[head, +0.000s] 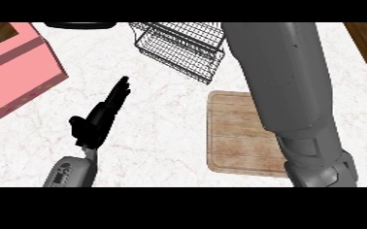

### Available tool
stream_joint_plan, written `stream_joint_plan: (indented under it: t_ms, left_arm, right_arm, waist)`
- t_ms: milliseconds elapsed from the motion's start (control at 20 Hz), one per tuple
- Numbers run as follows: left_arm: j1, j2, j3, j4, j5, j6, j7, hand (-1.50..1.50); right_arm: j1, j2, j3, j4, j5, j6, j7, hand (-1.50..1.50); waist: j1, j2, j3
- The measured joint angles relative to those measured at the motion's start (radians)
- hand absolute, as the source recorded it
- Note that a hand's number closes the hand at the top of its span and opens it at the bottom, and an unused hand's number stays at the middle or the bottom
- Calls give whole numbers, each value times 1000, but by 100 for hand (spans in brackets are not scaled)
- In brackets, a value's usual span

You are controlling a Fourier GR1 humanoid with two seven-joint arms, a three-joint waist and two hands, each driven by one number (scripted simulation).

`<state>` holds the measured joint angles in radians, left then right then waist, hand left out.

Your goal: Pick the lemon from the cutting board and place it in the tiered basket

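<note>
— White marbled stone is seen across the whole bench (165, 140), faintly veined. A pink box (25, 65) is set at the far left, a dark rounded object (80, 24) is cut off at the far edge, and a brown strip shows at the far right corner.

— And the task's things?

— A wooden cutting board (237, 136) is laid at the near right, bare where it can be seen. A black wire tiered basket (183, 46) stands beyond it, far of centre. The lemon is not to be seen anywhere; no yellow is shown on the board or in the basket.

— Is it being carried?

— That cannot be told. The right forearm (287, 87) is stretched from the near right up past the basket and out of view, so the right hand is not shown at all. The lemon may be held there or hidden beneath the arm.

— The left hand?

— The left hand (97, 119) is held open at the near left, fingers straight and pointing far, at rest, gripping nothing.

— How would a lemon be expected to handle?

— It is judged light, fairly stiff, with a waxy rind that may slip and a shape that rolls. It would best be taken around its middle, fingers and thumb curled on opposite sides, and released low inside the wire so that it is not bounced out.
</note>
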<state>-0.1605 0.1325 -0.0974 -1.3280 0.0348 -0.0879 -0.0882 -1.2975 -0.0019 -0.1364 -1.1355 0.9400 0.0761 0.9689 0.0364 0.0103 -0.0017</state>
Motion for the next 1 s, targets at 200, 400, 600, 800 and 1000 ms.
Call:
stream_joint_plan:
  t_ms: [200, 400, 600, 800, 1000]
  left_arm:
    - [10, -12, -12, -3, -12, 3, -13, 0]
    - [11, -21, -20, 1, -17, 3, -12, 0]
    - [-4, -24, -19, 1, -22, 3, -9, 0]
    - [-21, -29, -15, 17, -19, -1, -7, 0]
    - [-37, -30, -16, 24, -22, -7, -4, 0]
  right_arm:
    - [-89, -2, -45, 215, -12, -85, -57, 150]
    - [-157, -3, -71, 397, -34, -177, -115, 150]
    - [-200, -2, -94, 546, -47, -271, -182, 150]
    - [-242, 0, -128, 649, -91, -339, -235, 150]
    - [-273, 1, -163, 728, -157, -393, -280, 150]
  waist:
    - [9, 3, 0]
    - [16, 6, 0]
    - [27, 11, 0]
    - [35, 14, 0]
    - [43, 16, 0]
